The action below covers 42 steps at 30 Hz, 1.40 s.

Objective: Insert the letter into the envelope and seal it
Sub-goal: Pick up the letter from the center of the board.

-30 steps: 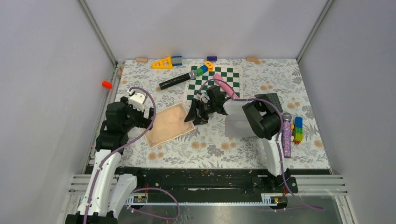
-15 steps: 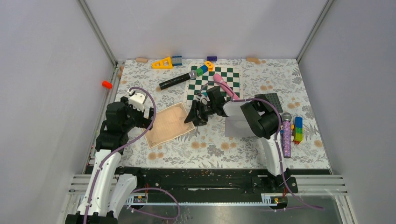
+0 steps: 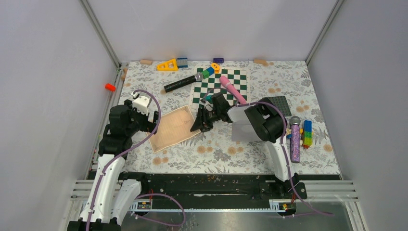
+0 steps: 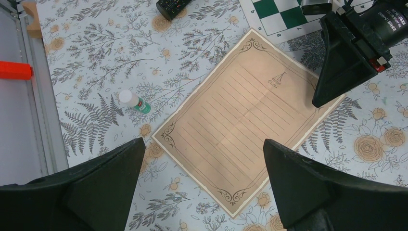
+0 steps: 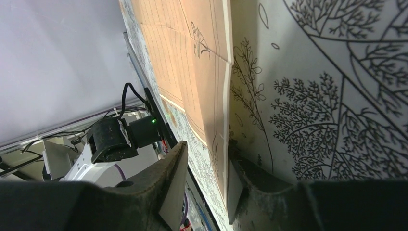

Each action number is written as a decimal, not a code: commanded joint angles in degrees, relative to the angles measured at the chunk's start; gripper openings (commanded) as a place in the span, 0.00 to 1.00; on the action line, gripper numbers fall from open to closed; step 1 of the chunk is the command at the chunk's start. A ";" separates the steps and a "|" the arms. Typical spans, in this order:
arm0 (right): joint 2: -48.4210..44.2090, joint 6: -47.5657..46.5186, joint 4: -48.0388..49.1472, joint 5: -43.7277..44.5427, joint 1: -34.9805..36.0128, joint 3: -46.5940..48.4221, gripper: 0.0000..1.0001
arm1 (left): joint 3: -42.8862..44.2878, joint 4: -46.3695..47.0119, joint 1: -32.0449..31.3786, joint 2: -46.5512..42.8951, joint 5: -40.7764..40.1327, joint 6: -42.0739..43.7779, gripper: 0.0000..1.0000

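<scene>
Off the near left corner of the chessboard (image 3: pixel 219 87), the raised edge of the letter (image 4: pixel 245 120) is straddled, not yet pinched, by the half-closed right gripper (image 5: pixel 206 154), with the envelope (image 3: pixel 239 131) off its near right corner; creasing could be caused by a shallow bite.

The top camera looks down from above the near edge over the whole counter (image 3: pixel 216 149), the left wrist one faces straight down on the letter (image 4: pixel 245 125), and the right wrist one skims that same sheet's edge (very close, tipped sideways).
</scene>
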 commanded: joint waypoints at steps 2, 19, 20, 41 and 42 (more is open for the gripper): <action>1.83 -1.52 -1.75 1.97 1.15 -0.80 0.38 | -0.49 2.74 -0.18 -0.39 1.89 0.64 0.99; -1.99 -4.68 -2.66 -1.41 0.88 1.48 0.05 | -0.75 2.74 -0.17 -0.97 2.13 0.81 0.99; -2.53 -5.37 -2.89 -1.94 0.77 1.86 0.02 | -0.75 2.74 -0.18 -0.92 2.17 0.82 0.99; -30.59 -58.00 -62.54 13.03 -3.29 22.75 0.00 | 14.55 2.55 -0.76 6.93 6.92 1.59 0.99; -32.19 -61.46 -65.12 14.92 -3.29 23.59 0.00 | 16.64 2.30 -0.89 8.32 7.29 1.54 0.99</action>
